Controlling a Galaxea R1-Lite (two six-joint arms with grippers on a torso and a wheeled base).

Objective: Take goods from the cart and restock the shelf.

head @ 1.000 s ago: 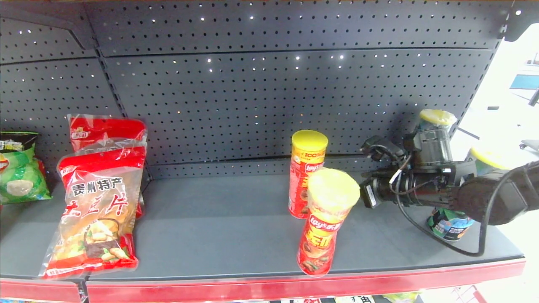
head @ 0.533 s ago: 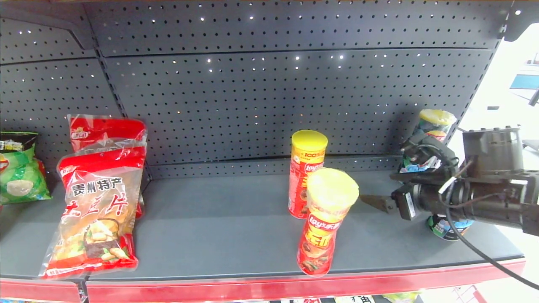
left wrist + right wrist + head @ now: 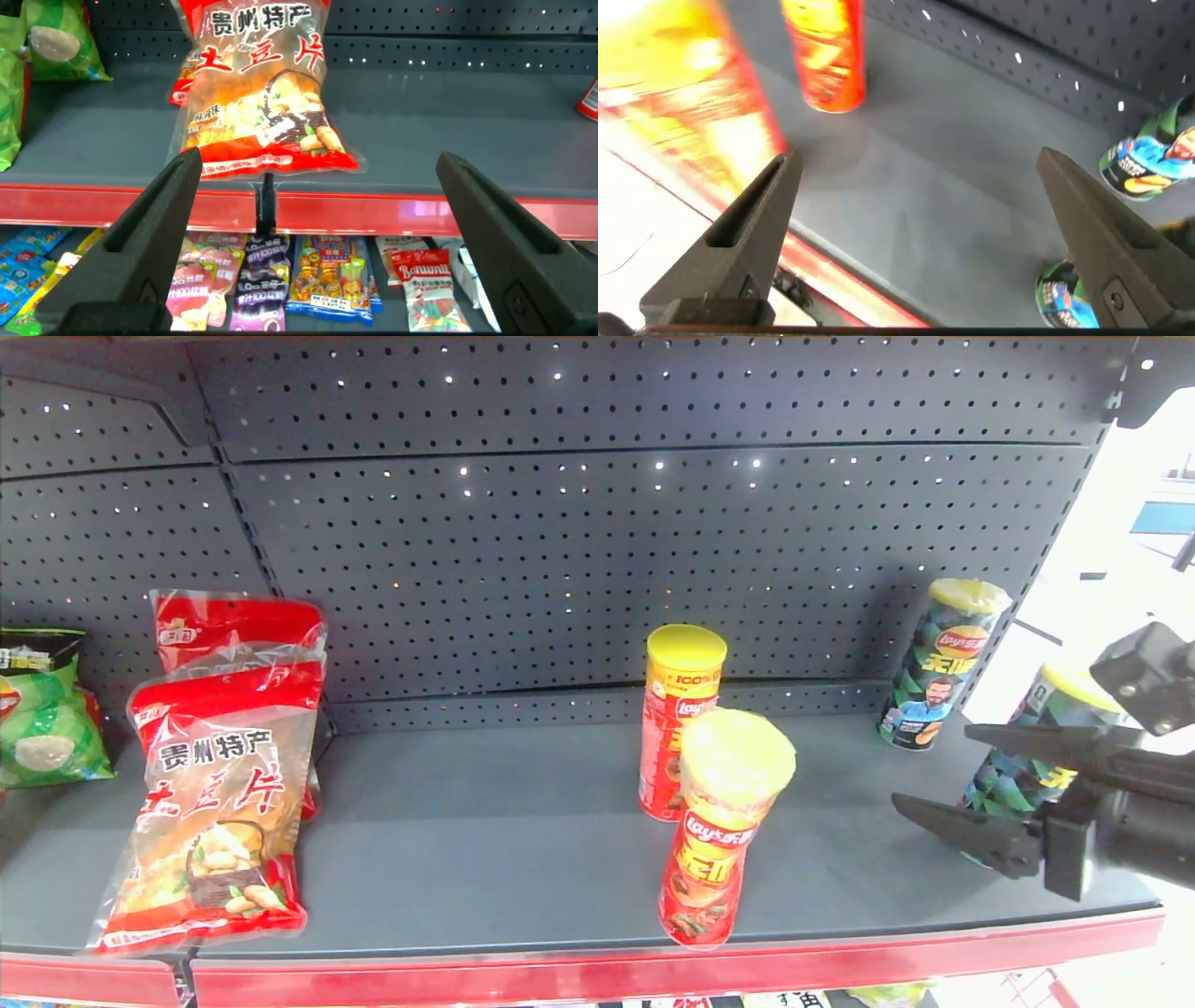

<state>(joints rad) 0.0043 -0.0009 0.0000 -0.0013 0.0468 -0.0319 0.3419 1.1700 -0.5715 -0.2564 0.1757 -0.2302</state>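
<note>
Dark-green wrap and a pale yellow lid: that's the front green can (image 3: 1013,786), upright at the right end of the shelf (image 3: 485,821), close to the red front lip. The right claw (image 3: 934,767) hangs just in front of it, jaws spread wide with nothing between them, and as far as I can see it is not touching the can. I read this as the tail end of a placement, with the can down and the grip off.

The next move, in my judgement, calls for drawing that arm straight out from the shelf with the spread fingers kept off the can's side. A tall, narrow tube like this will likely tip at a light nudge, and it stands near the edge. After that, it's over to the cart for another item.

The left claw (image 3: 318,159) is wide apart too and empty. It sits low in front of the shelf's red lip, facing the red bag (image 3: 257,103) at the left end.

Now the goods. The front green can is a tall tube, patterned in greens and black, with no dent I can make out. A back green can (image 3: 943,663) of the same kind stands against the pegboard behind it. Mid-shelf, the front red can (image 3: 724,821) and the rear red can (image 3: 681,709) stand upright, both yellow-lidded. Plenty of bare shelf lies between them and the bag, so restocking looks far from finished.
</note>
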